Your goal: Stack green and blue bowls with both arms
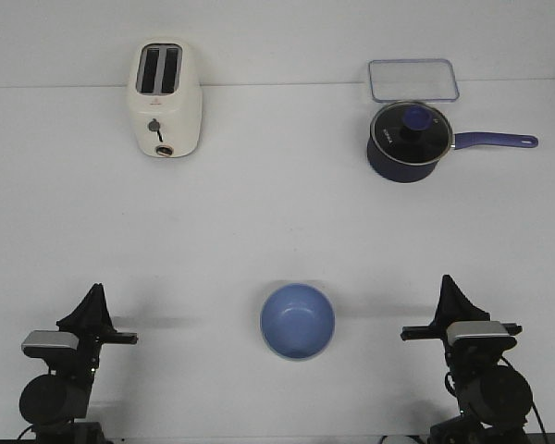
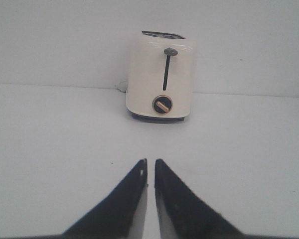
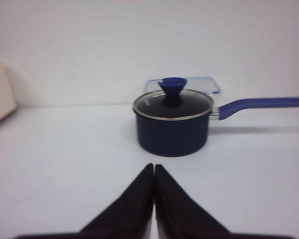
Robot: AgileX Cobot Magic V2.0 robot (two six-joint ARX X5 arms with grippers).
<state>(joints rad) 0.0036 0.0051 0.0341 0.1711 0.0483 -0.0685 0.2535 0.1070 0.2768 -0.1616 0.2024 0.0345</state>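
Note:
The light blue bowl [image 1: 298,321] sits upright on the white table near the front edge, midway between my two arms. No separate mint green bowl shows in any view. My left gripper [image 1: 94,298] is held still above the table at the front left, well left of the bowl, its jaws nearly together with only a thin slit and nothing between them [image 2: 150,162]. My right gripper [image 1: 447,294] is moving at the front right, well right of the bowl, jaws pressed together and empty [image 3: 154,166]. Neither wrist view shows a bowl.
A cream toaster [image 1: 165,99] stands at the back left, straight ahead of the left gripper [image 2: 161,75]. A dark blue lidded saucepan [image 1: 407,141] with a long handle stands at the back right [image 3: 172,123], with a clear flat container [image 1: 413,80] behind it.

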